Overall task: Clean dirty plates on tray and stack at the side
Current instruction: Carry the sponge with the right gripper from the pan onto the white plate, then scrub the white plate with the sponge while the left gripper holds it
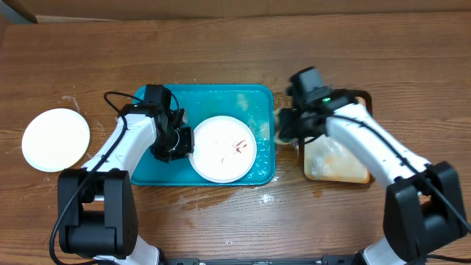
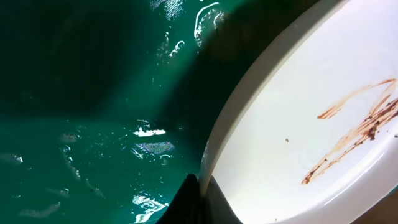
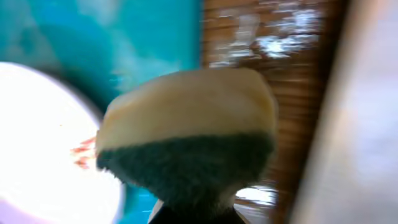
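Sitting on the tray [image 1: 221,99], a white plate [image 1: 221,154] — left gripper [image 1: 184,141] clenched on its rim, right gripper [image 1: 288,131] grasping a sponge [image 3: 186,143] at the tray's right edge. Best wiped with the rim pinned, pressing lightly across the brown smears [image 2: 360,127].

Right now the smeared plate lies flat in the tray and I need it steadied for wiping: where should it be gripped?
Pinch the plate by its raised left rim, coming from the left side of the tray. It lies flat, so only the upturned edge offers a hold, and that keeps the smears clear for the sponge. The left gripper is shut on that rim.
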`<action>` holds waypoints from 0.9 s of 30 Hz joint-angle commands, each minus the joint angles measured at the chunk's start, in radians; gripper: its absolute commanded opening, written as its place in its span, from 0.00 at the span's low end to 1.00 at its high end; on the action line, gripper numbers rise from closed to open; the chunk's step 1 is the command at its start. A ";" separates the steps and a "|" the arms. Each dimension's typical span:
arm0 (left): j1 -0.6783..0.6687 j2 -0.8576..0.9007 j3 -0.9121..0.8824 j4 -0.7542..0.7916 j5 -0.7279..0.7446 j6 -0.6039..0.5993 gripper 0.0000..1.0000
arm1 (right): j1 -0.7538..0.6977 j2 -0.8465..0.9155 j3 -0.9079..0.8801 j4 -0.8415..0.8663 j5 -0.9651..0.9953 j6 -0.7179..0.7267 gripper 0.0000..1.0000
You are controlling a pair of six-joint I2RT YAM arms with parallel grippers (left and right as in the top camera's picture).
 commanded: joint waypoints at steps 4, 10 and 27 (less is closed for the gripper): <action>-0.020 0.006 0.019 -0.023 0.002 0.026 0.04 | 0.087 0.049 0.014 0.111 -0.163 0.189 0.04; -0.076 0.042 0.019 0.006 -0.029 0.003 0.04 | 0.145 0.092 0.014 0.193 -0.240 0.191 0.04; -0.089 0.208 0.021 0.106 -0.192 -0.165 0.04 | 0.184 0.109 0.014 0.224 -0.275 0.300 0.04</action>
